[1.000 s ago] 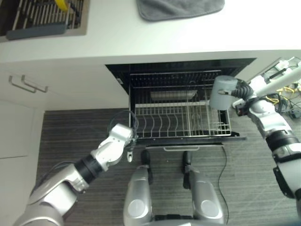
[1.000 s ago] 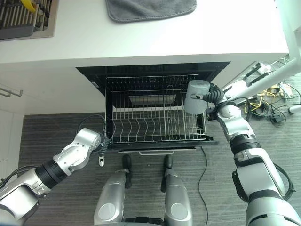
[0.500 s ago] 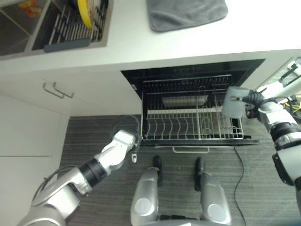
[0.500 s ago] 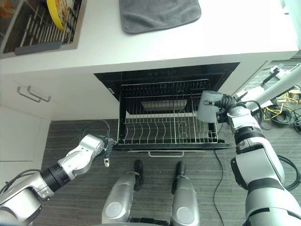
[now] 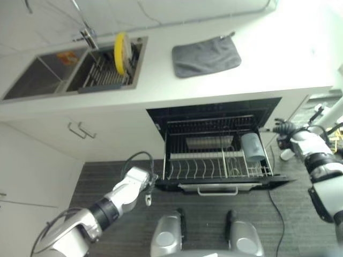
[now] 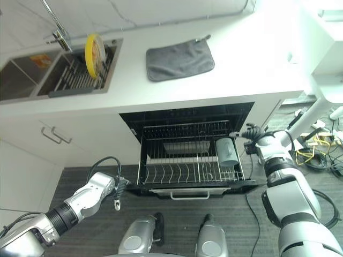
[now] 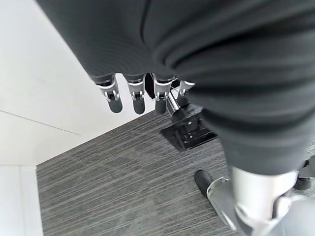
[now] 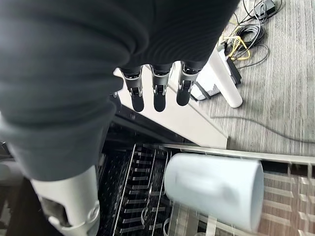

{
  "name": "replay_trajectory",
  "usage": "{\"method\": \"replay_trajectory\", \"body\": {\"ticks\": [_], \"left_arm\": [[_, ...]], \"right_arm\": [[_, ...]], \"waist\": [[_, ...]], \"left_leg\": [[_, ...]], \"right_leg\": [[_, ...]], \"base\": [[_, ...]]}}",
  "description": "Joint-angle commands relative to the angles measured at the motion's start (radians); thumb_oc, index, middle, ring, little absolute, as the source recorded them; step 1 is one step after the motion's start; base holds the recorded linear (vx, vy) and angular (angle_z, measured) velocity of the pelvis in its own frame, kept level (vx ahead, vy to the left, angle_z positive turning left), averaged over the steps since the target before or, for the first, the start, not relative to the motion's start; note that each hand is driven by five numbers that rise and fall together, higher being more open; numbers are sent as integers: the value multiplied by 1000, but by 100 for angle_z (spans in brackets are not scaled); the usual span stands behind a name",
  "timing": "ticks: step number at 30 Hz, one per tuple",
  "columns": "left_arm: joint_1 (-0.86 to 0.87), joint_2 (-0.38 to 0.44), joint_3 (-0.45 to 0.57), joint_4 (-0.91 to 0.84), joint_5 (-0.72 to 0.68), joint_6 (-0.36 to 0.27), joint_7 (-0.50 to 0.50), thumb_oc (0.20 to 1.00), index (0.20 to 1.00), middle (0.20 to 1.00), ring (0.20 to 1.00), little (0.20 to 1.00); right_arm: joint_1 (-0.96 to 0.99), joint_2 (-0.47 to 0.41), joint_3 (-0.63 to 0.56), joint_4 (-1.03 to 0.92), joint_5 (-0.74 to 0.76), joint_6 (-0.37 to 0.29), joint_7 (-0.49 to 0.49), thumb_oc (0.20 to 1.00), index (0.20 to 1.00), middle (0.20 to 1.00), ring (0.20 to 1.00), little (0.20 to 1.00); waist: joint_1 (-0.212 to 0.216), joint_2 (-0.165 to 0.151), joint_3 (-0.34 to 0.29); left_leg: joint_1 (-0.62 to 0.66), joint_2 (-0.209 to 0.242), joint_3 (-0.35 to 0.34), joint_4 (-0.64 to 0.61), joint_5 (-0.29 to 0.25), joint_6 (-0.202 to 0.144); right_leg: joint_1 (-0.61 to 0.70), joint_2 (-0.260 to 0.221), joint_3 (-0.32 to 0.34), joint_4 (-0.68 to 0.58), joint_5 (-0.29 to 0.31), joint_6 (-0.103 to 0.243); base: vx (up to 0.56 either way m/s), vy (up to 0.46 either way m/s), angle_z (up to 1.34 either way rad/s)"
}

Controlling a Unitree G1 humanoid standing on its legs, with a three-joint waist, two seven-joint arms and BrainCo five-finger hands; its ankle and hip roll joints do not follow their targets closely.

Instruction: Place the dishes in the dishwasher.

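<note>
The yellow plate [image 5: 122, 52] stands on edge in the sink [image 5: 32, 80], far left of the dishwasher rack [image 5: 214, 160]; the left hand [image 5: 140, 181] hangs by the rack's left front corner, fingers [image 7: 136, 98] relaxed, holding nothing; the grey cup [image 6: 226, 151] lies at the rack's right end; the right hand [image 6: 256, 135], just right of it, is released, fingers [image 8: 156, 96] straight.

The right hand [image 8: 155, 88] hangs with fingers straight and empty, the left hand [image 7: 142, 93] likewise.
</note>
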Motion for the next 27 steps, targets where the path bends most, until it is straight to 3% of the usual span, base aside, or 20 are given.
{"method": "replay_trajectory", "body": {"ticks": [1,5,11,13,14,15,17,19,21,22,23,25,27], "left_arm": [[327,86,-99,21,-13,-56,-147,1000,1000,1000,1000,1000],[366,80,-63,11,-87,-58,-85,1000,1000,1000,1000,1000],[427,112,147,-152,-530,-107,298,1000,1000,1000,1000,1000],[458,131,276,-266,-710,-150,405,1000,1000,1000,1000,1000],[478,150,518,-396,-1015,-219,499,1000,1000,1000,1000,1000],[479,151,538,-404,-1033,-219,500,1000,1000,1000,1000,1000],[462,111,714,-422,-1248,-280,558,1000,1000,1000,1000,1000],[460,61,803,-435,-1298,-327,589,1000,1000,1000,1000,1000],[490,-22,894,-476,-1323,-422,647,1000,1000,1000,1000,1000],[505,-54,920,-498,-1334,-475,675,1000,1000,1000,1000,1000],[513,-68,937,-515,-1338,-482,677,1000,1000,1000,1000,1000],[540,-104,980,-564,-1351,-581,717,1000,1000,1000,1000,1000],[528,-116,989,-584,-1366,-625,755,1000,1000,1000,1000,1000]], "right_arm": [[39,-3,-65,-75,-10,-7,-26,1000,1000,1000,1000,1000],[109,22,-107,-183,91,9,-95,1000,1000,1000,1000,1000],[334,55,-197,-602,217,60,-202,1000,1000,1000,1000,1000],[483,70,-257,-775,235,38,-213,1000,1000,1000,1000,1000],[669,121,-339,-980,246,-24,-227,1000,1000,1000,1000,1000],[683,125,-343,-995,247,-25,-226,1000,1000,1000,1000,1000],[795,138,-407,-1128,270,-97,-194,1000,1000,1000,1000,1000],[865,147,-453,-1215,273,-132,-178,1000,1000,1000,1000,1000],[947,164,-525,-1314,280,-184,-145,1000,1000,1000,1000,1000],[969,171,-550,-1343,281,-209,-138,1000,1000,1000,1000,1000],[981,173,-565,-1362,283,-215,-135,1000,1000,1000,1000,1000],[999,164,-608,-1433,257,-275,-164,1000,1000,1000,1000,1000],[983,158,-618,-1474,238,-296,-187,1000,1000,1000,1000,1000]], "waist": [[55,-63,-13],[43,-67,-30],[18,-84,-30],[9,-87,-30],[3,-98,-34],[2,-100,-35],[-1,-115,-41],[-3,-124,-53],[-6,-139,-71],[-5,-142,-79],[-4,-144,-84],[4,-152,-104],[7,-157,-119]], "left_leg": [[-205,-2,-29,-11,225,-15],[-169,2,-15,-31,230,-12],[-130,10,9,-64,242,-6],[-123,11,19,-77,251,-2],[-115,8,24,-101,264,5],[-113,8,24,-104,265,5],[-97,3,26,-128,266,3],[-84,-2,29,-154,268,1],[-59,-11,33,-190,262,-2],[-49,-15,34,-202,259,-4],[-42,-17,34,-211,256,-5],[-22,-26,37,-238,246,-9],[-11,-31,40,-260,240,-12]], "right_leg": [[4,-40,-17,-46,106,-6],[23,-32,-3,-46,111,-4],[31,-21,9,-54,122,7],[34,-20,9,-64,130,14],[43,-20,-1,-86,143,24],[45,-21,-2,-89,144,25],[65,-20,-15,-116,143,30],[73,-17,-21,-141,145,31],[99,-11,-33,-183,139,32],[111,-10,-40,-199,136,33],[117,-9,-44,-208,135,34],[136,-9,-64,-238,131,39],[148,-8,-71,-261,128,41]], "base": [[166,35,-8],[127,35,-3],[23,7,-4],[-3,2,-2],[-15,-15,5],[-28,-32,20],[-23,-27,14],[-45,-6,7],[-66,14,1],[-52,20,1],[-69,18,-1],[-106,7,10],[-118,21,12]]}}
